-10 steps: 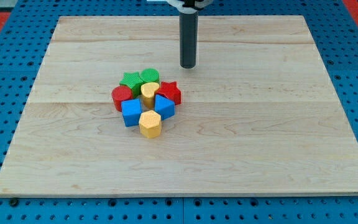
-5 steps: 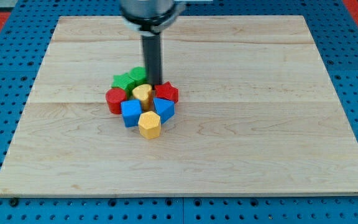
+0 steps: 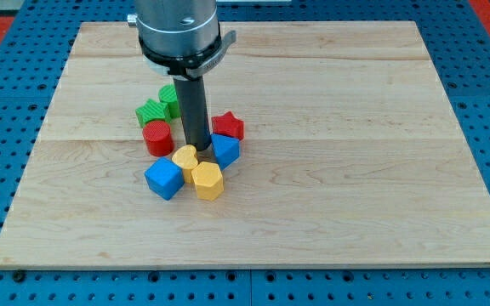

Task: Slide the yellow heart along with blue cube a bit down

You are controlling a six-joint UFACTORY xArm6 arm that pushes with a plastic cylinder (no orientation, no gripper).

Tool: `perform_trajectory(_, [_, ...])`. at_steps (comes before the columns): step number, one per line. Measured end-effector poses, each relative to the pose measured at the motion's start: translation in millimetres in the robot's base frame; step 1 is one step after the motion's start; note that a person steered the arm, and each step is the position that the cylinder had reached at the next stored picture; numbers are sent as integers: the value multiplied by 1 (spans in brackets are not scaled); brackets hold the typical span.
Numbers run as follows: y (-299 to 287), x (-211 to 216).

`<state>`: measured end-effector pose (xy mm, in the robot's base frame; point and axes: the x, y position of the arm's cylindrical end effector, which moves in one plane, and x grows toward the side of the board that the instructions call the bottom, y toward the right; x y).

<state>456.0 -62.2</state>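
Fingers absent; my tip touching yellow heart top, blue cube below-left.

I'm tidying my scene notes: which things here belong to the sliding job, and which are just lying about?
Job: my tip, yellow heart, blue cube.

Lying about: yellow hexagon, second blue block, red star, red cylinder, two green blocks, wooden board.
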Motion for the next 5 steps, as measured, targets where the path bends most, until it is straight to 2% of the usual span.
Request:
perform_trajectory(2, [6,34])
perform_trajectory(5, [-14,12])
